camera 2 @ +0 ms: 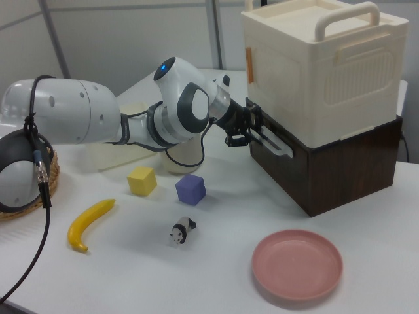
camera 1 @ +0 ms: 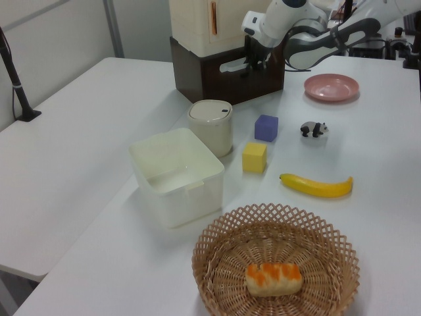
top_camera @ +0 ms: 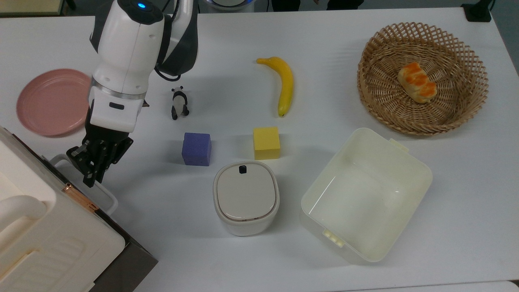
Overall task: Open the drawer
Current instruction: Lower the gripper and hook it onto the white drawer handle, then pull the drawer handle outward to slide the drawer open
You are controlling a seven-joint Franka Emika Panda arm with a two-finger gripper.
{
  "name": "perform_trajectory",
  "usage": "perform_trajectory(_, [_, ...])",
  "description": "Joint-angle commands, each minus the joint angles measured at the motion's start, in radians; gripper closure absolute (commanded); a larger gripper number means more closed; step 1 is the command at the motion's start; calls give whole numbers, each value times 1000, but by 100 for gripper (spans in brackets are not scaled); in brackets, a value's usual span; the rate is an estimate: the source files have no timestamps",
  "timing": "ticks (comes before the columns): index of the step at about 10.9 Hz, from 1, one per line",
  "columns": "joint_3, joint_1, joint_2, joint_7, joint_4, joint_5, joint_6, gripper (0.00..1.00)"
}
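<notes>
Gripper (top_camera: 92, 173) is at the drawer (camera 2: 308, 171) front, fingers pinched narrow around the white loop handle (top_camera: 106, 194), which is squeezed between the pads. The drawer sits flush in the dark base of the cabinet (top_camera: 48, 227) at the top view's bottom-left corner, under the cream box. The pink plate (top_camera: 52, 101) is near the cabinet; the purple cube (top_camera: 196, 149) and the panda figure (top_camera: 179, 102) are off to the top view's right of the arm.
</notes>
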Motion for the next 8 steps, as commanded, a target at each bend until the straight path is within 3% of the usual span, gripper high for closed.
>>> perform_trajectory(1, [-6, 9, -32, 17, -58, -27, 18, 91])
perform_trajectory(8, [5, 30, -194, 88, -286, -26, 15, 91])
